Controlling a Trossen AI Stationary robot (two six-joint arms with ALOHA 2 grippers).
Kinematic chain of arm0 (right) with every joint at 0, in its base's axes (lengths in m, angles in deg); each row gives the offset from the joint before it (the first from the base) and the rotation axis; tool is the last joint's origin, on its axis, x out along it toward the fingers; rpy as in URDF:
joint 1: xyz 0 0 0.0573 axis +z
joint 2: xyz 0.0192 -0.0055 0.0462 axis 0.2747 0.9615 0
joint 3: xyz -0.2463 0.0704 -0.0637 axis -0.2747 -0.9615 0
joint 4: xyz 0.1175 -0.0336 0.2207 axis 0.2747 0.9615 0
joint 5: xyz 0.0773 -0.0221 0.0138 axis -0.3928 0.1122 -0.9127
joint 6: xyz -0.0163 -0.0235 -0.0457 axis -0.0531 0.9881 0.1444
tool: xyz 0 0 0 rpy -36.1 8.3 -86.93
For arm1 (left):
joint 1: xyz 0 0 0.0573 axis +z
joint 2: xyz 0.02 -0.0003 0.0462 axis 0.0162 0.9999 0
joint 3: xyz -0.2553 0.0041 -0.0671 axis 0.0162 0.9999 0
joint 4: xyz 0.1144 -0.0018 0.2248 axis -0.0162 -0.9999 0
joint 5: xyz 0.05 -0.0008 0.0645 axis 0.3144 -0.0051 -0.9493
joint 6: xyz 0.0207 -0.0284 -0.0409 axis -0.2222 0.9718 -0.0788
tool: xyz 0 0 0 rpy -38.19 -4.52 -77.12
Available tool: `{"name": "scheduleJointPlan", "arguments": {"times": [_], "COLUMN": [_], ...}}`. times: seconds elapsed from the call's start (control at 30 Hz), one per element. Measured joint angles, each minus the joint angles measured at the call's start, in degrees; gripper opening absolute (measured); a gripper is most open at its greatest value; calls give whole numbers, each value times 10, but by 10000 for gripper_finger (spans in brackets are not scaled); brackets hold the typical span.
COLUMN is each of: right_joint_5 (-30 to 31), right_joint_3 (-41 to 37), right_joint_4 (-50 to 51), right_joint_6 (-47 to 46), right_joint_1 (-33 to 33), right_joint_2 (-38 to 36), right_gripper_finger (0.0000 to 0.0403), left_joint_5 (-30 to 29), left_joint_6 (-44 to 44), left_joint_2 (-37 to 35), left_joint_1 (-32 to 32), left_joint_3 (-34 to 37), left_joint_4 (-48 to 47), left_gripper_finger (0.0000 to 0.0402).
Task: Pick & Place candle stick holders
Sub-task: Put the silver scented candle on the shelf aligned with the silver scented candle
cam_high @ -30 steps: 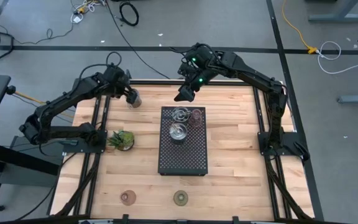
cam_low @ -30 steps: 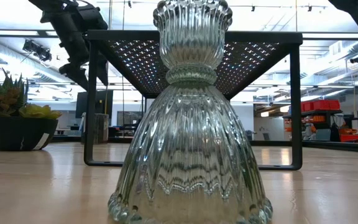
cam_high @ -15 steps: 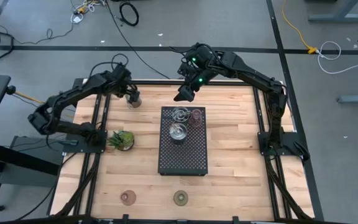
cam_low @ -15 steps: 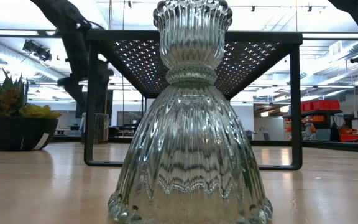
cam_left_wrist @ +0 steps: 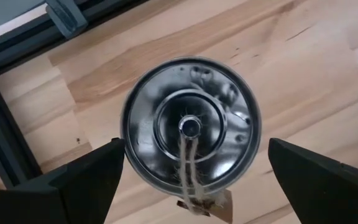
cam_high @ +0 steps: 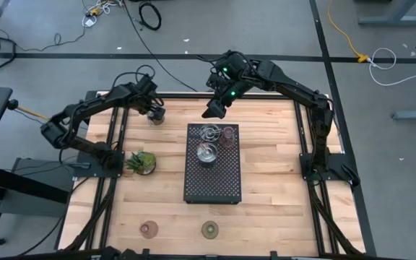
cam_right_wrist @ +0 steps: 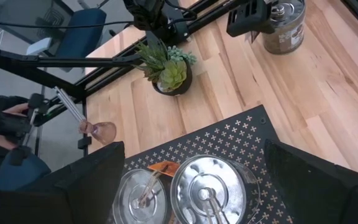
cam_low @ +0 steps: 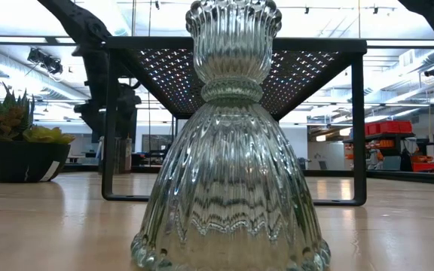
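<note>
A shiny silver cup (cam_high: 155, 115) stands on its base on the wooden table near the far left corner; it shows from above in the left wrist view (cam_left_wrist: 190, 127). My left gripper (cam_high: 152, 108) is open right above it, one finger on either side of its rim. Two more silver cups (cam_high: 208, 132) (cam_high: 206, 153) and a pinkish glass cup (cam_high: 228, 135) sit on the black perforated tray (cam_high: 213, 184). A pink and an olive glass holder stand near the front edge. My right gripper (cam_high: 214, 110) is open and empty above the table beyond the tray's far edge.
A small green plant (cam_high: 143, 162) stands left of the tray. A tall ribbed glass piece (cam_low: 232, 150) stands close before the low camera. The tray stands raised on legs (cam_low: 110, 128). A person (cam_right_wrist: 2, 121) sits beyond the table's front edge.
My left gripper has come down toward the silver cup at the far left, its fingers now level with the cup's upper part. The cup has stayed in place.
</note>
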Motion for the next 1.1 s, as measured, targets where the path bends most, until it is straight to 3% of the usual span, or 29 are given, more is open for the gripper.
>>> {"name": "scheduleJointPlan", "arguments": {"times": [0.77, 1.1], "right_joint_5": [0, 0], "right_joint_3": [0, 0], "right_joint_4": [0, 1], "right_joint_6": [2, 2], "right_joint_1": [7, 7], "right_joint_2": [0, 0], "right_gripper_finger": [382, 382], "left_joint_5": [-23, -2], "left_joint_6": [-3, -2], "left_joint_2": [7, 81], "left_joint_1": [0, -5], "left_joint_3": [0, 0], "left_joint_4": [37, 36], "left_gripper_finger": [399, 399]}}
